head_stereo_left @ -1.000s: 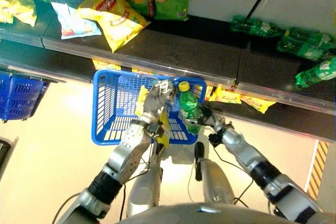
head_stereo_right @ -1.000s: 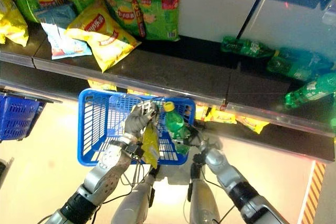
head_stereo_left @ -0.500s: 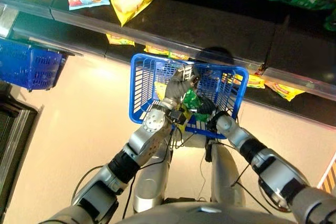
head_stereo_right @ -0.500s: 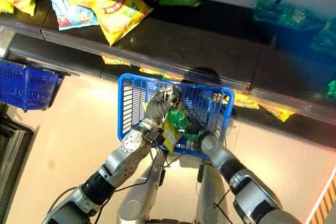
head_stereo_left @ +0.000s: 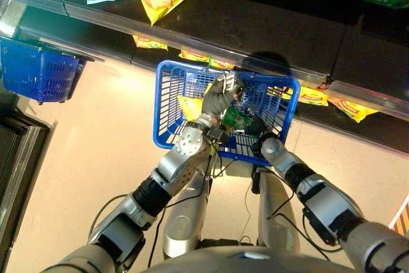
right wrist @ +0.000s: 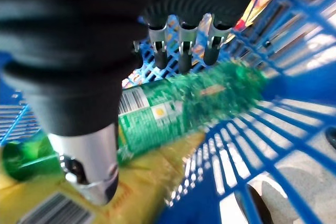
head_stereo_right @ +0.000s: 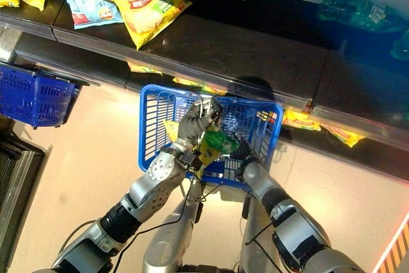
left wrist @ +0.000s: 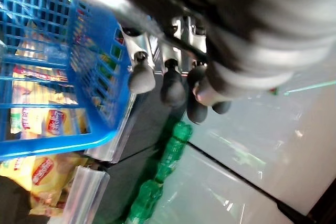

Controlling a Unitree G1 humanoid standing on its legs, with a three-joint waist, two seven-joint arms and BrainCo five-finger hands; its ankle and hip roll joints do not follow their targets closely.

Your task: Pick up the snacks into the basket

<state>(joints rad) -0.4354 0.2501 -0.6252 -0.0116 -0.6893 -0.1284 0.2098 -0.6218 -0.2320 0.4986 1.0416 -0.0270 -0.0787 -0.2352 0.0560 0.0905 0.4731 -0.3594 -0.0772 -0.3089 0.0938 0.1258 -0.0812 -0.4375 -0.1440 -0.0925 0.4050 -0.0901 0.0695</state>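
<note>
A green bottle (right wrist: 184, 111) lies on its side in the blue basket (head_stereo_left: 167, 103), on top of a yellow snack bag (right wrist: 131, 182). The right hand (right wrist: 181, 51) hovers just above it, fingers straight and loose, holding nothing. The left hand (head_stereo_left: 220, 94) curls its fingers round the basket's handle. Beyond stands a dark shelf (head_stereo_right: 255, 55) carrying chip bags (head_stereo_right: 137, 1) and green bottles (head_stereo_right: 361, 11); another blue basket (head_stereo_right: 35, 97) hangs over the pale floor (head_stereo_left: 89, 151).

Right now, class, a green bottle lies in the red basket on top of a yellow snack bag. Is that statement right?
Not quite: the basket is blue, not red, as the right eye view shows. The green bottle does lie in it on top of a yellow snack bag, just beyond the right robot hand.
</note>
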